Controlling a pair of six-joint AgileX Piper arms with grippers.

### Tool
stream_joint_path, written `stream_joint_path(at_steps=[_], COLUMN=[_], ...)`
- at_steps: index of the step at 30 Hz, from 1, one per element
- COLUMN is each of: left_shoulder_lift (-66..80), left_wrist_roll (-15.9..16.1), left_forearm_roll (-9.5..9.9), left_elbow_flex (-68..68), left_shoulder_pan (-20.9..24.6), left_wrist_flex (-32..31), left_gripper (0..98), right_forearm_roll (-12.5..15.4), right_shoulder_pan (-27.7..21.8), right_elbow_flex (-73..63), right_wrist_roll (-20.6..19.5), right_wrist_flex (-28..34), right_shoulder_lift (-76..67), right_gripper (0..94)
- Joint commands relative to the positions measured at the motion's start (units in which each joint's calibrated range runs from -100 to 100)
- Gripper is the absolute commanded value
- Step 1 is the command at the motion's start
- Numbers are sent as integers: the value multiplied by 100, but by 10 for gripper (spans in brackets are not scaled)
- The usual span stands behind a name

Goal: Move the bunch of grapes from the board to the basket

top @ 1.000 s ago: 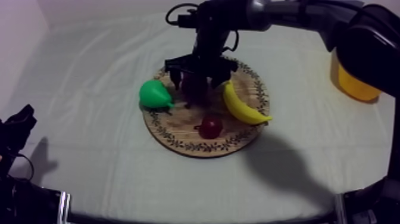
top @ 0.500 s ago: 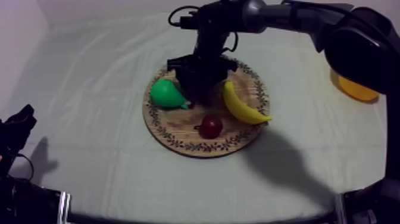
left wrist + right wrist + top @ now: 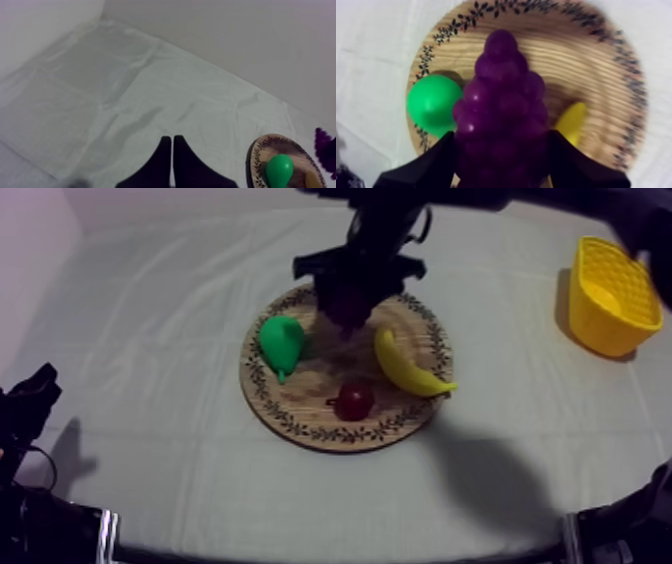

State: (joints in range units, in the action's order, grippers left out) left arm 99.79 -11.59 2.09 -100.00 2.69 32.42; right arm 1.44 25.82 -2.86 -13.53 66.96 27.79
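The right claw (image 3: 502, 140) is clamped on the bunch of grapes (image 3: 503, 95), held over the wooden board (image 3: 300, 426) at upper centre of the top view. The yellow basket (image 3: 598, 330) sits at upper right. The left claw (image 3: 171, 150) is closed and empty.

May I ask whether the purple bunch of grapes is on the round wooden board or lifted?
Lifted: the right gripper, shut on the bunch of grapes, holds it above the board.

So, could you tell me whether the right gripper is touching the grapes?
Touching: the right wrist view shows the right gripper clamping the grapes between its black fingers.
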Motion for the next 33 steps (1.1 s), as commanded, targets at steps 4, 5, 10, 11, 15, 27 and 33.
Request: stream_joint_path(at_steps=[4,5,10,11,15,27,33], left_shoulder_lift=[-5,-5,-5,-5,-5,-5,-5], left_wrist_roll=[-1,-1,-1,-1,-1,-1,-1], left_forearm_roll=[-1,-1,-1,-1,-1,-1,-1], left_elbow_flex=[0,0,0,0,0,0,0], left_shoulder_pan=[3,3,3,3,3,3,3], left_wrist_flex=[-1,-1,-1,-1,-1,-1,-1], left_gripper=[1,1,1,1,1,1,1], right_forearm_roll=[-13,-2,106,135,196,148,11], right_shoulder_pan=[-418,-546,-1351,-1534,-2229,-3694,-3965], right_elbow_flex=[877,992,1472,1545,1789,1976,2135], right_wrist_roll=[173,227,574,649,888,1132,1032], right_wrist_flex=[25,29,-33,-43,-68,-387,-702], right_shoulder_lift=[-2139,-2407,-3491,-3652,-4093,-4003,-3554], right_gripper=[406,406,396,393,387,373,401])
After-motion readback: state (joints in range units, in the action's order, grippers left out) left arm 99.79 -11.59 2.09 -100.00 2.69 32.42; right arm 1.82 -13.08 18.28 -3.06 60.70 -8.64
